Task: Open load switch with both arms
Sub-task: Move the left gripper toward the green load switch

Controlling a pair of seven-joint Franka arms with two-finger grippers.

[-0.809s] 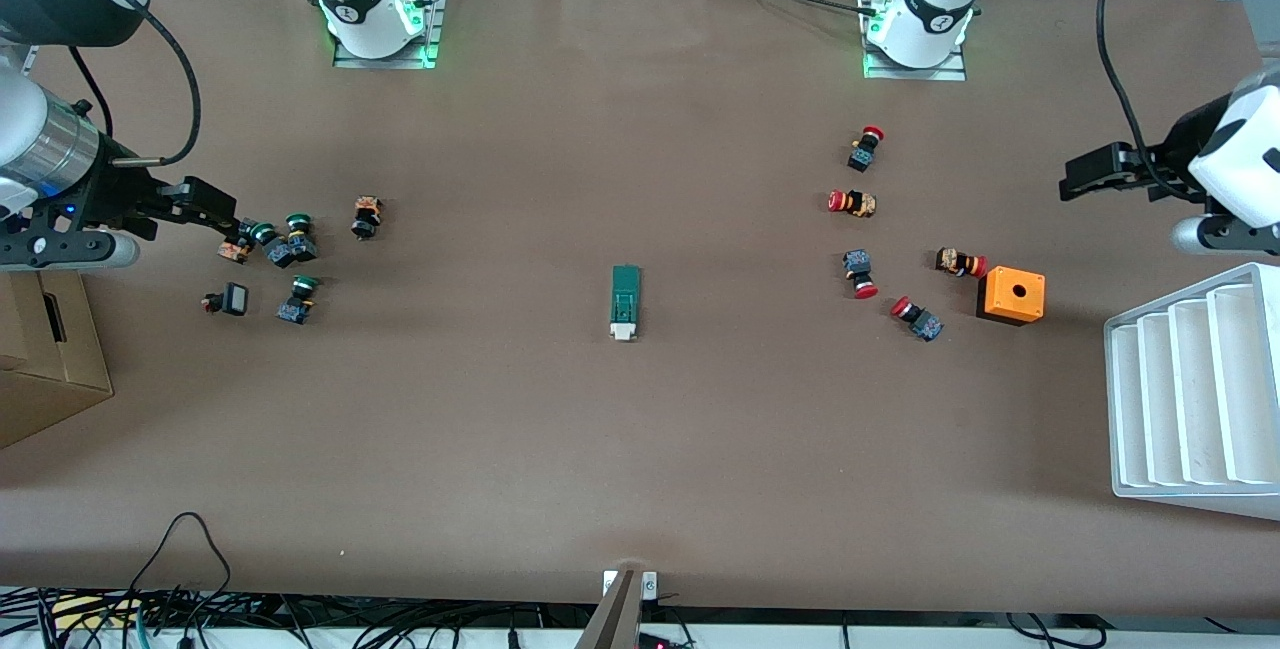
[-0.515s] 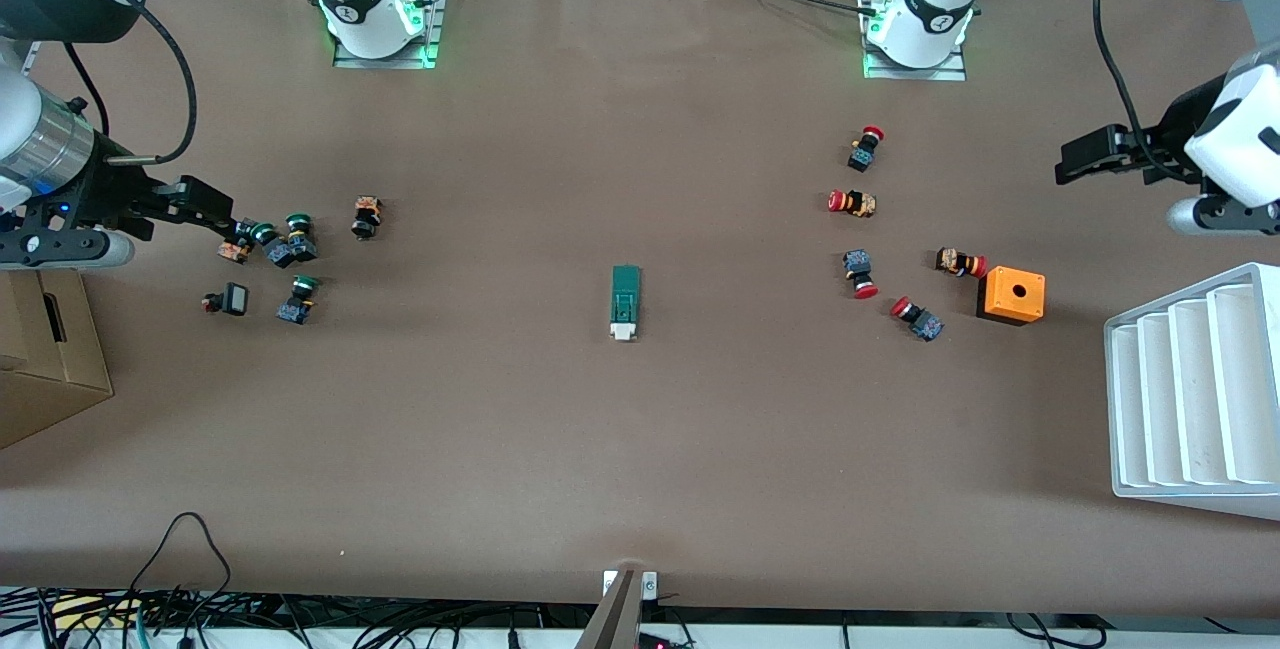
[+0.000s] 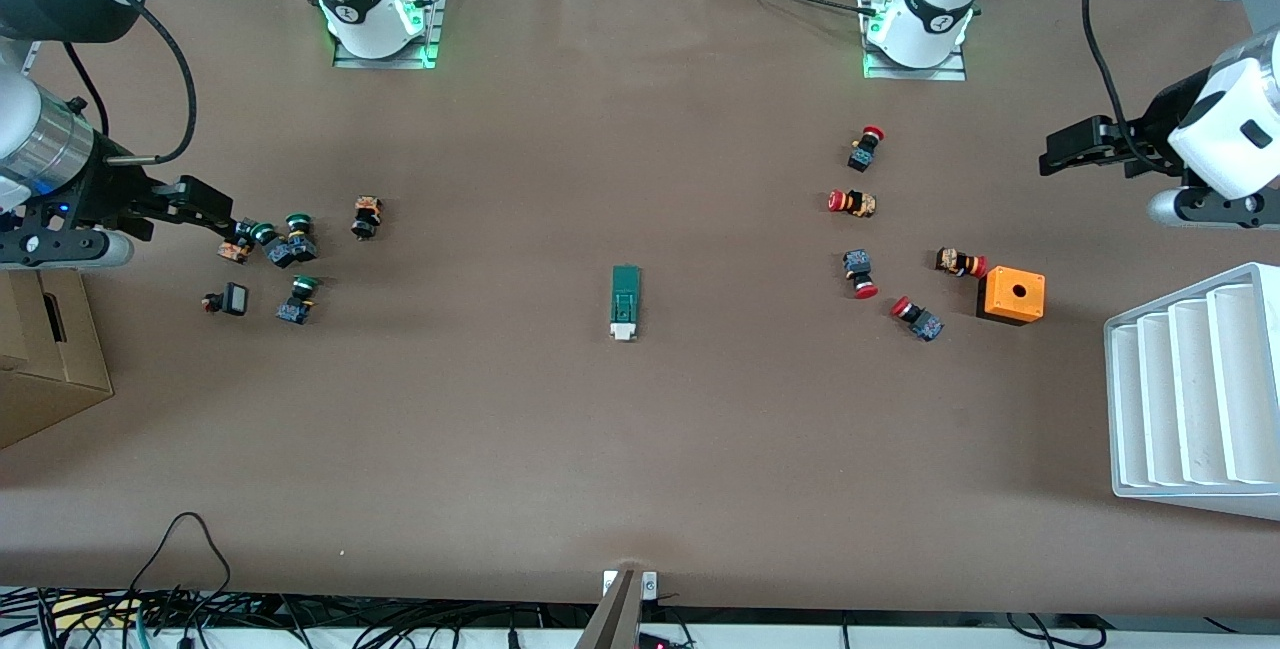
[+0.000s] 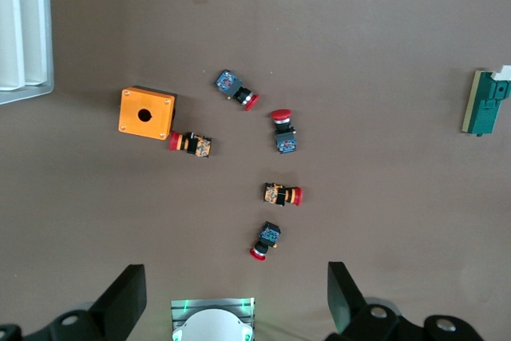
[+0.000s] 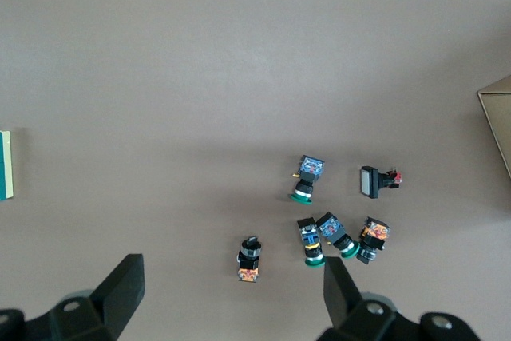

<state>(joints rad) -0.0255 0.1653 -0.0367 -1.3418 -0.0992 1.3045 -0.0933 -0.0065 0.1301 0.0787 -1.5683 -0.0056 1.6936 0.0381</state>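
The load switch (image 3: 625, 301), a narrow dark-green block with a white end piece, lies flat at the middle of the table with nothing touching it. It shows at the edge of the left wrist view (image 4: 485, 103) and only as a sliver in the right wrist view (image 5: 5, 165). My left gripper (image 3: 1050, 154) hangs open over the left arm's end of the table, its fingers (image 4: 128, 303) wide apart and empty. My right gripper (image 3: 228, 217) hangs open over the right arm's end, beside the green-capped buttons, its fingers (image 5: 121, 289) also empty.
Several red-capped push buttons (image 3: 853, 202) and an orange box with a hole (image 3: 1011, 295) lie toward the left arm's end. Green-capped buttons (image 3: 296, 238) cluster toward the right arm's end. A white ribbed tray (image 3: 1190, 394) and a cardboard box (image 3: 45, 349) sit at the table's ends.
My left gripper has drifted toward the robots' bases and slightly toward the table's middle. The right arm has barely moved. The load switch lies where it was.
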